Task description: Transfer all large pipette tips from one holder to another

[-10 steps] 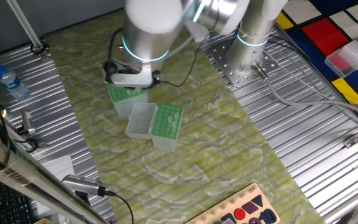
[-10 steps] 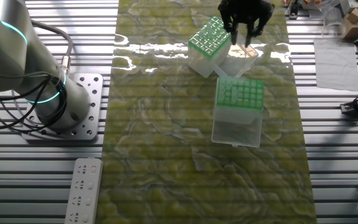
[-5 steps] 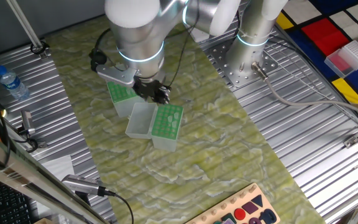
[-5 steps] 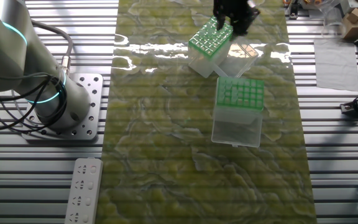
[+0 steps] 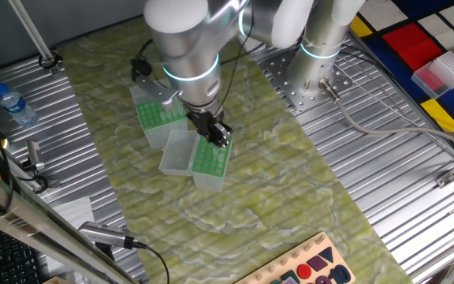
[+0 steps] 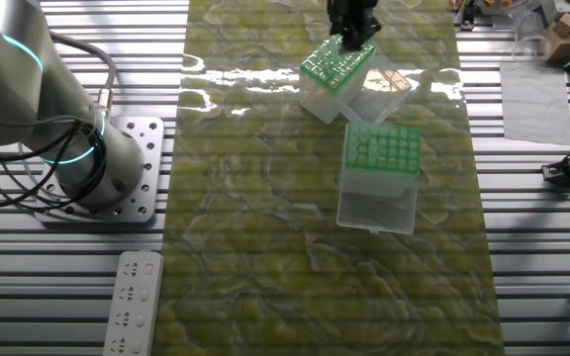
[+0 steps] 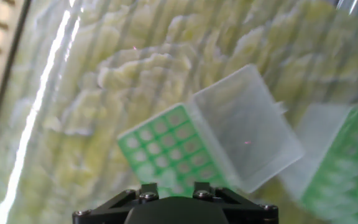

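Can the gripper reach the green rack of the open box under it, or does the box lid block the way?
Probably yes. The gripper hangs right over the green rack, and the clear lid lies open to one side, so nothing seems to cover the rack.

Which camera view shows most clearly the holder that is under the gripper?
The hand view: the holder fills its centre, grid holes visible, though blurred. One fixed view shows it partly hidden by the gripper; the other fixed view shows it small and tilted.

A green grid plate with holes is seen in one open box; a few individual tips can be made out.
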Motion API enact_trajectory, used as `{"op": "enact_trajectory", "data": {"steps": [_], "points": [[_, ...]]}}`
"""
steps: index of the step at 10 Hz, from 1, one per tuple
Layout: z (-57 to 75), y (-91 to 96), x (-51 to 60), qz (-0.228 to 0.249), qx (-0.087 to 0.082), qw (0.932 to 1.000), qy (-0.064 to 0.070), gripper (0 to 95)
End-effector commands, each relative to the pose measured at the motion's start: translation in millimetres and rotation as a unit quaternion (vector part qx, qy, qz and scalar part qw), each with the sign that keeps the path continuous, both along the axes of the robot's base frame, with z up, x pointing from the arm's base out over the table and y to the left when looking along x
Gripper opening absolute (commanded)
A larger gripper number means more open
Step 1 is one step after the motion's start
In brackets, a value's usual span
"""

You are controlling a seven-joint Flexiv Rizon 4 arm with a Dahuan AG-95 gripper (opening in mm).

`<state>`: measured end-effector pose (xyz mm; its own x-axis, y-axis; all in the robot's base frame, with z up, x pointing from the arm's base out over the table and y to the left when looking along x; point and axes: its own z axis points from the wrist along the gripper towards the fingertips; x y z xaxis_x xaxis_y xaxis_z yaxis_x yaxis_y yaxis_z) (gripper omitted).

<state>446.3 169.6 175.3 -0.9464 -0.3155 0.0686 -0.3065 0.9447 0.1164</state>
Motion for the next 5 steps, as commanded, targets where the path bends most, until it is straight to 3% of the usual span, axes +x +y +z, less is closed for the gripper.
{"op": "enact_trajectory", "data": {"steps": [1,5], "points": [[-8.1,7.1,-6.4,-0.017,0.008,0.9998,-0.009,19.0],[-13.1,4.2,-3.0,-0.002,0.002,0.9998,-0.02,19.0]]}}
